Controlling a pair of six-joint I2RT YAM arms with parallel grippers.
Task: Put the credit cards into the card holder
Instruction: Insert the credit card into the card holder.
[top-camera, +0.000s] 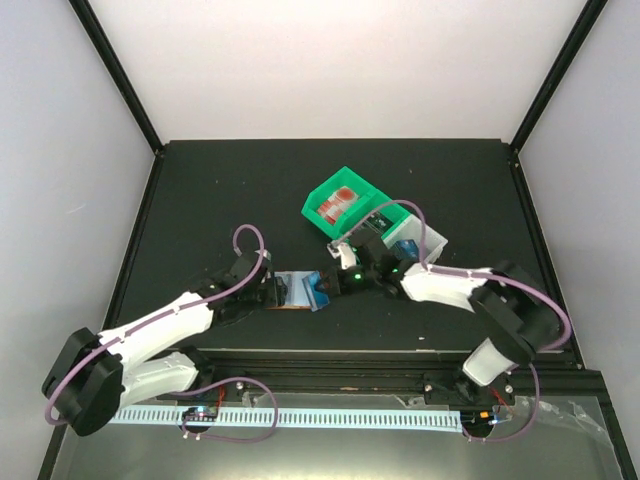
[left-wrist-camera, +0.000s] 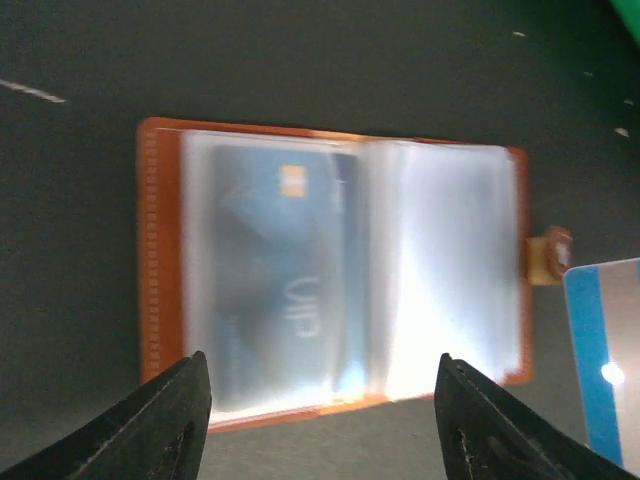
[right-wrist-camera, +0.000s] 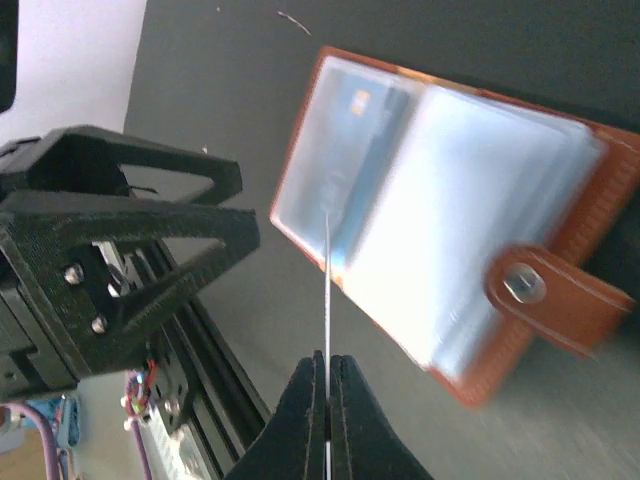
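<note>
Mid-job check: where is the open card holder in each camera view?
Top external: card holder just left of centre, below the green bin.
Left wrist: fills the middle, lying open.
Right wrist: upper right, open, tilted.
Shared landmark: its snap strap, at the right in both wrist views; too small to make out from above.

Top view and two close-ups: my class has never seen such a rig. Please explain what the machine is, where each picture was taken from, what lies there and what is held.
The machine is two robot arms bolted at the near edge of a black table. The wide picture looks down from above; each close-up comes from a camera on one wrist. On the table lies an open brown card holder with one blue card in a clear sleeve; a green bin stands behind. The left gripper hangs open over the holder, holding nothing. The right gripper is shut on a second blue card.
</note>
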